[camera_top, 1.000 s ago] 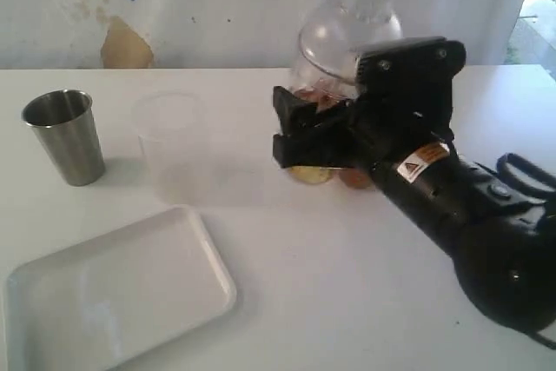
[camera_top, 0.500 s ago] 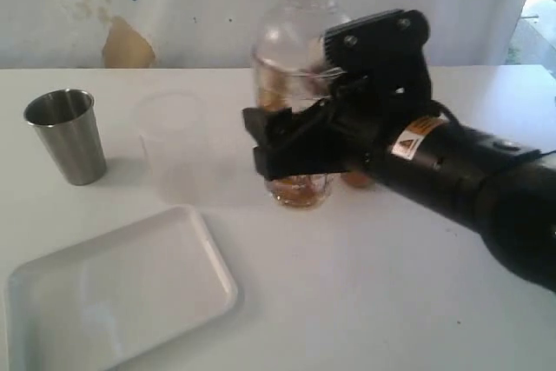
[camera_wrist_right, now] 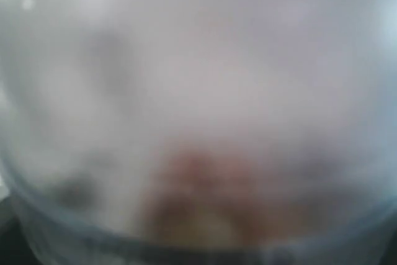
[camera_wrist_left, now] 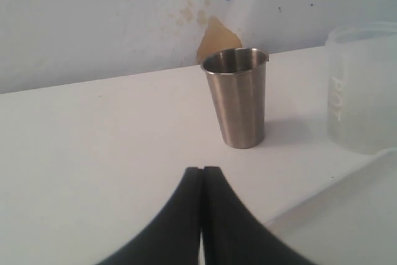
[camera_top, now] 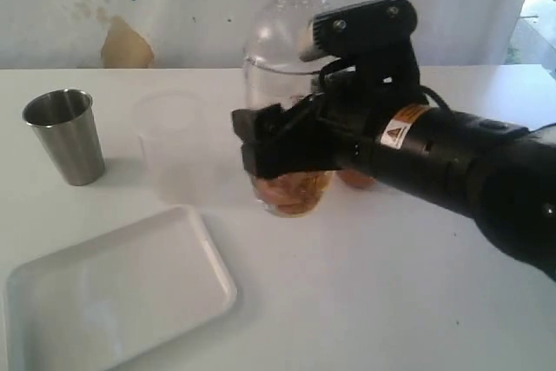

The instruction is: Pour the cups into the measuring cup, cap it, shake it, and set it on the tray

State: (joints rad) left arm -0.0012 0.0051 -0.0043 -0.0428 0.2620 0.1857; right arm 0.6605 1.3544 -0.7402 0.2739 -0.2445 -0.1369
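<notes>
My right gripper (camera_top: 263, 141) is shut on the measuring cup (camera_top: 278, 58), a clear cylinder with a clear domed cap on top. It stands upright at the table's middle, with brown-orange bits (camera_top: 291, 190) at its bottom. Whether its base touches the table I cannot tell. In the right wrist view the clear cup (camera_wrist_right: 198, 122) fills the blurred frame. The steel tumbler (camera_top: 62, 135) (camera_wrist_left: 237, 97) stands at the far left. A brown rounded shape, likely the wooden cup (camera_top: 356, 178), peeks out behind my right arm. The white tray (camera_top: 113, 288) lies at the front left. My left gripper (camera_wrist_left: 203, 169) is shut and empty, short of the tumbler.
A frosted lettered cup (camera_top: 172, 141) (camera_wrist_left: 363, 88) stands between the steel tumbler and the measuring cup, behind the tray. A white wall with a brown patch (camera_top: 126, 45) runs along the table's far edge. My right arm (camera_top: 469, 171) stretches across the right half of the table.
The capped cup was tilted a second ago; my right gripper has swung it upright and carried it left. The left gripper has not moved.
</notes>
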